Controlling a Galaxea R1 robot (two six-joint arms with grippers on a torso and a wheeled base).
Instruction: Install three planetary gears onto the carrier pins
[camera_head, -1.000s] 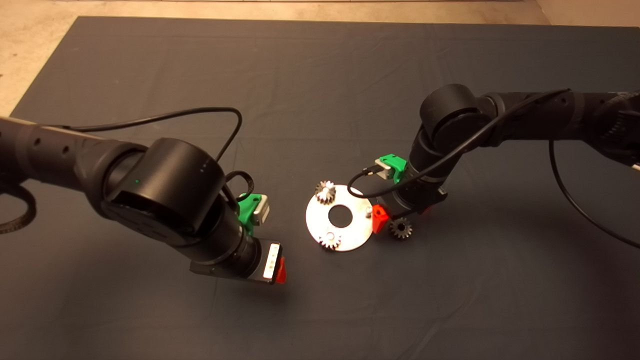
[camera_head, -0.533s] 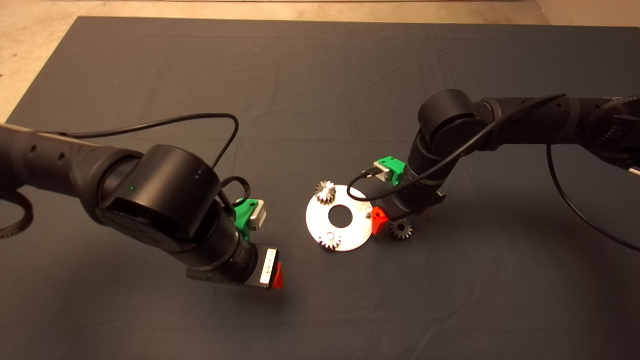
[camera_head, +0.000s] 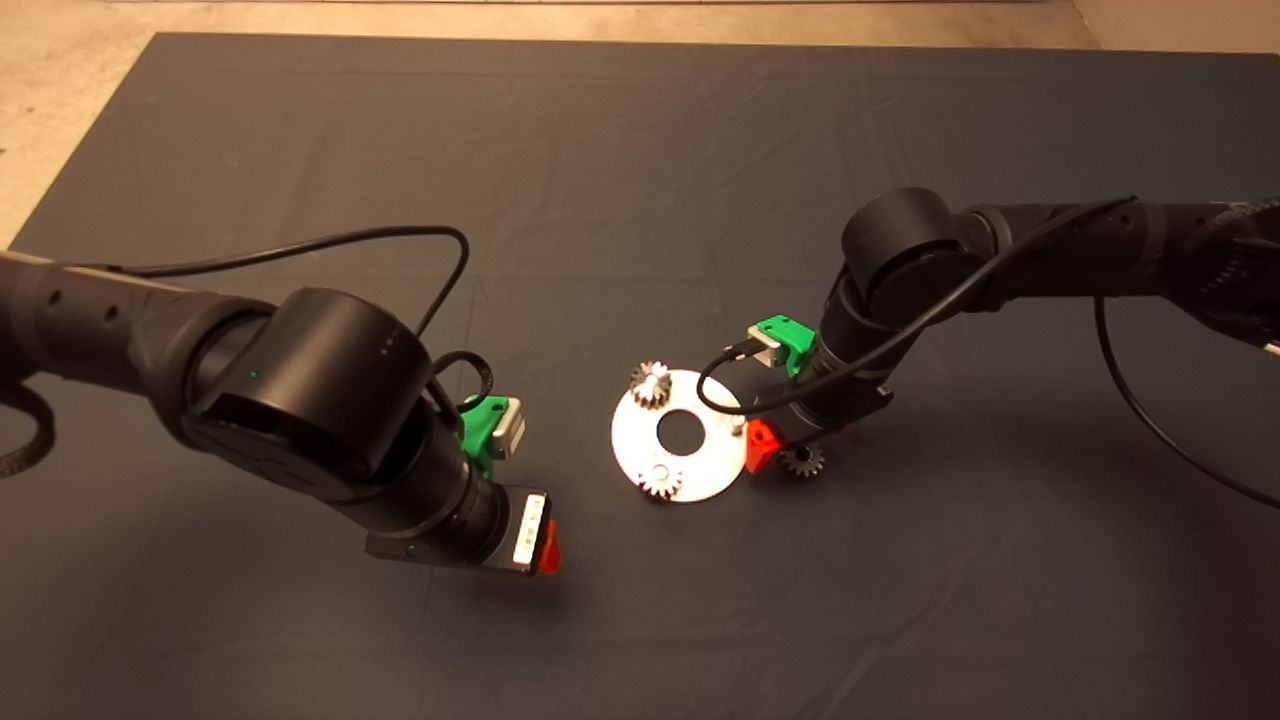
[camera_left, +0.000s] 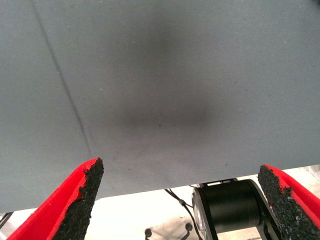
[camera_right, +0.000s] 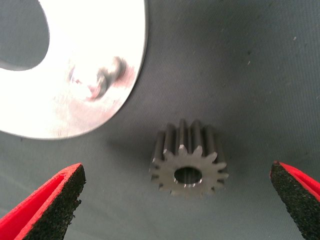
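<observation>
1. Head view: two planetary gears (camera_head: 651, 383) already sit on carrier pins of the disc (camera_head: 680, 433) at frame centre, one at its upper-left rim, one (camera_head: 660, 483) at its lower rim. Third pin (camera_head: 737, 425), right rim, is bare.
2. Third gear (camera_head: 802, 460) lies flat on the mat (camera_head: 640, 150), just right of the disc, apart from it — likely the next pick, close to the free pin.
3. Right gripper (camera_head: 790, 450) hangs low over that gear; arm enters from right edge, elbow up, wrist angled down-left. Looks like pre-grasp.
4. Right wrist view: fingers (camera_right: 50, 205) spread wide, gear (camera_right: 189, 159) between them, bore up, neither pad touching. Bare pin (camera_right: 100, 80) on the disc (camera_right: 75, 115) upper left.
5. Left gripper (camera_head: 545, 545), lower centre-left of head view, well apart from the disc, idle; arm from left edge, wrist pitched down.
6. Left wrist view: fingers (camera_left: 80, 200) apart, nothing held, just mat, with floor and a black robot part beyond its edge.
</observation>
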